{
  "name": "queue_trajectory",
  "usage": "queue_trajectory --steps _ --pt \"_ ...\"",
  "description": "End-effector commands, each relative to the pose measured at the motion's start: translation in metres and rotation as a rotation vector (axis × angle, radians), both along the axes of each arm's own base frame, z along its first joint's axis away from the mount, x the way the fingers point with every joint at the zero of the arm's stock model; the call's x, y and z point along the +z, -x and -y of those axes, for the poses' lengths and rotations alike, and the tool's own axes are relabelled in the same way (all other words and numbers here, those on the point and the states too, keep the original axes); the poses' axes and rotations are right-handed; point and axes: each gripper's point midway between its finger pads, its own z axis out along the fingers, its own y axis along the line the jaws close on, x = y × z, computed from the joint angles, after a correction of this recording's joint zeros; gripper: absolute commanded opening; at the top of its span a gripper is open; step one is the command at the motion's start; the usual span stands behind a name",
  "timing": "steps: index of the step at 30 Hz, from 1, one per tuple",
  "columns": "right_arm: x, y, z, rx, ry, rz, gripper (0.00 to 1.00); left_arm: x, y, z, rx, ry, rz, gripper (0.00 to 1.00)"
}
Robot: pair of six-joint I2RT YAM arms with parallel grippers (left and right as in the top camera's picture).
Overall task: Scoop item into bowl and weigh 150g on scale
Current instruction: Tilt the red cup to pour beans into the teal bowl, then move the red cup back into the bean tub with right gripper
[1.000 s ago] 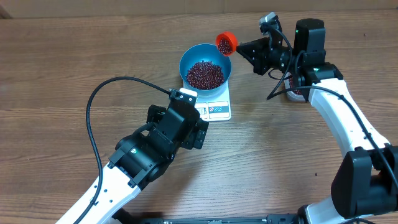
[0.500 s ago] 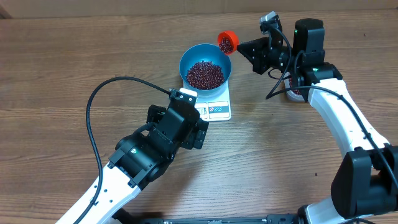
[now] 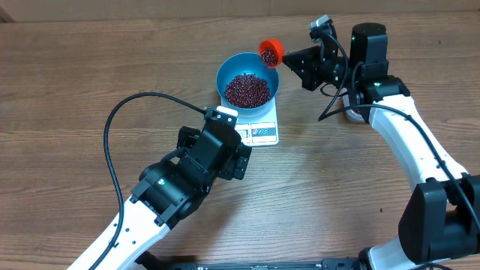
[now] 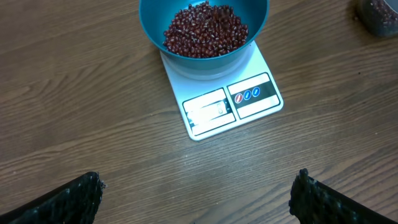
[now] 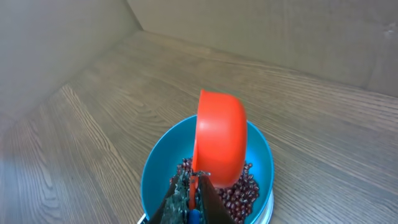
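Wooden table (image 3: 67, 82) carrying white scale (image 4: 231, 104); blue bowl (image 4: 153, 20) sitting on scale, holding beans (image 4: 205, 30); right gripper (image 5: 193, 198) pinching orange scoop (image 5: 219, 140), tilting it above bowl rim at scale's far side; left gripper (image 4: 196, 200) hanging spread wide near scale's display edge

Counts: 1 blue bowl (image 3: 223, 76), 1 white scale (image 4: 230, 106), 1 orange scoop (image 3: 271, 51), 1 worktop (image 3: 75, 75). 1 heap of beans (image 3: 247, 90), indiv. beans too many to count. 2 pincers, both mine: left pincer (image 4: 196, 193), right pincer (image 5: 193, 198). 1 tub (image 4: 379, 12), only partly in view.
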Motion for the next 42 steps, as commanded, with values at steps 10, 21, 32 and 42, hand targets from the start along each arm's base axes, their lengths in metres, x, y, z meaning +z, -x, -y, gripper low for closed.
queue_trajectory --steps 10,21,32,42 --pt "-0.0013 -0.0008 -0.0005 0.002 0.01 0.011 0.04 -0.0025 -0.0018 -0.0034 0.006 -0.012 -0.002 0.99" --pt "-0.0017 -0.0005 -0.0005 0.002 0.01 0.009 0.04 -0.0025 -0.0018 -0.0034 0.006 -0.012 -0.002 0.99" --pt "-0.0047 0.0013 -0.0002 0.002 0.013 -0.008 0.04 -0.0026 -0.0017 -0.0034 0.006 -0.013 -0.003 0.99" --pt "-0.0063 0.0024 -0.0001 0.002 0.014 -0.018 0.04 -0.0025 -0.0018 -0.0034 0.006 -0.012 -0.002 0.99"
